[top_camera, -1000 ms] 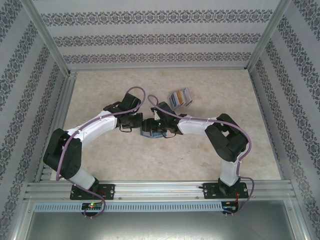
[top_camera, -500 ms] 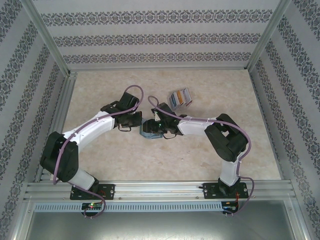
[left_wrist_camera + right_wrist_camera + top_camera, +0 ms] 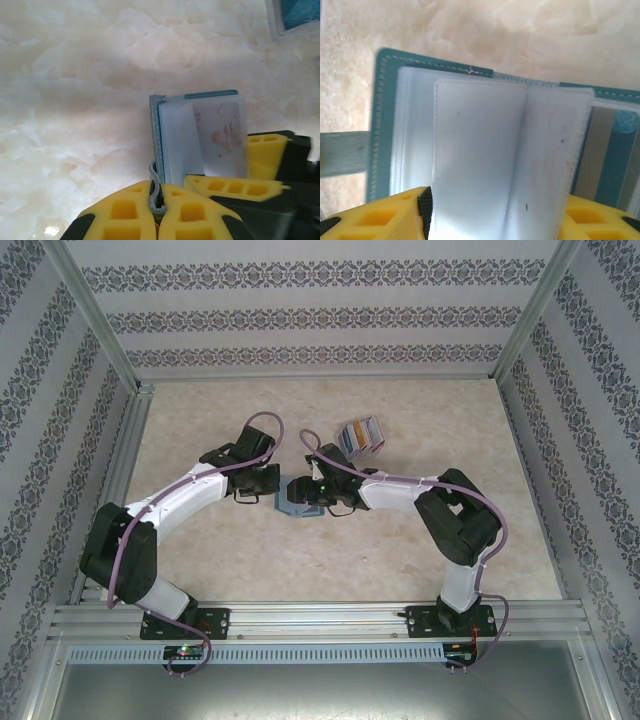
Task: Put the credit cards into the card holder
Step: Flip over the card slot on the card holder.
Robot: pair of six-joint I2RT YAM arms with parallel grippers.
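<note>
- Two arms lie over the counter, one from each side, and meet near its middle.
- One left arm ends just left of the card holder. The left jaws are pressed together on the holder's thin grey strap.
- One card holder lies opened flat on the counter between the two sets of jaws. Its teal cover faces down and its clear sleeves face up. Its long axis runs left to right, and the strap end points left.
- One right arm ends just right of the holder. The right jaws stand apart, with one yellow finger on each side of the sleeves.
- One fan of credit cards rests on the counter behind and to the right of the holder, apart from it. The fan's long axis runs left to right, tilting back at its right end. Grey, blue and orange faces show, but I cannot tell the exact number of cards.
</note>
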